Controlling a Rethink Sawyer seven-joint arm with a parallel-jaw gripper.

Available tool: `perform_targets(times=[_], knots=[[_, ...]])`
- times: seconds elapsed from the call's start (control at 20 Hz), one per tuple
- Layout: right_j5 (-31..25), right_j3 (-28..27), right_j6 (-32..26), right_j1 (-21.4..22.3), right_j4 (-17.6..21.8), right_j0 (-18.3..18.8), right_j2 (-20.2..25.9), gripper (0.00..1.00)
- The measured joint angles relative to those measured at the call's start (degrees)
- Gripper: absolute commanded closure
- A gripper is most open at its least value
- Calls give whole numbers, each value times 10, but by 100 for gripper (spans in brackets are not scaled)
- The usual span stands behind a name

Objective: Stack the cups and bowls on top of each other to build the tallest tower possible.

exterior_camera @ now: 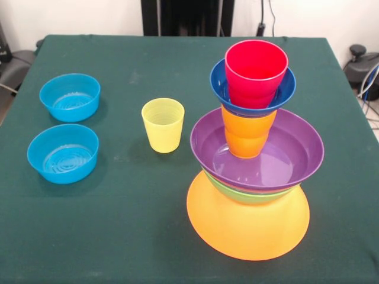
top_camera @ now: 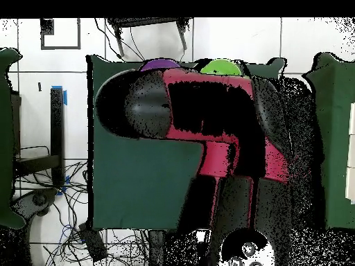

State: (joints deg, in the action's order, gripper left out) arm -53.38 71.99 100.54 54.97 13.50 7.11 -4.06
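Note:
In the front view the tower stands at the right. Its base is the huge orange bowl (exterior_camera: 249, 222), upside down. On it sit the large green bowl (exterior_camera: 246, 194) and the large purple bowl (exterior_camera: 260, 155), both upright. The orange cup (exterior_camera: 247, 136) stands in the purple bowl and carries the small dark blue bowl (exterior_camera: 219, 83), which holds the red cup (exterior_camera: 256, 66). The yellow cup (exterior_camera: 163, 124) stands upright on the table, left of the tower. The small green bowl does not show in the front view. No gripper shows in either view.
Two light blue bowls (exterior_camera: 70, 96) (exterior_camera: 63, 152) sit upright at the table's left. In the overhead view the red and black arm (top_camera: 208, 118) covers most of the green table (top_camera: 132, 180). A purple patch (top_camera: 161, 64) and a bright green patch (top_camera: 220, 67) show past it.

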Motion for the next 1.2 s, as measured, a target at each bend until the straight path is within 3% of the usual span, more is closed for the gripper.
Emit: perform_targets(times=[0.45, 1.2], knots=[[-34, -17, 0, 4, -39, 47, 28, 100], [-43, -55, 0, -4, -39, 50, 54, 100]])
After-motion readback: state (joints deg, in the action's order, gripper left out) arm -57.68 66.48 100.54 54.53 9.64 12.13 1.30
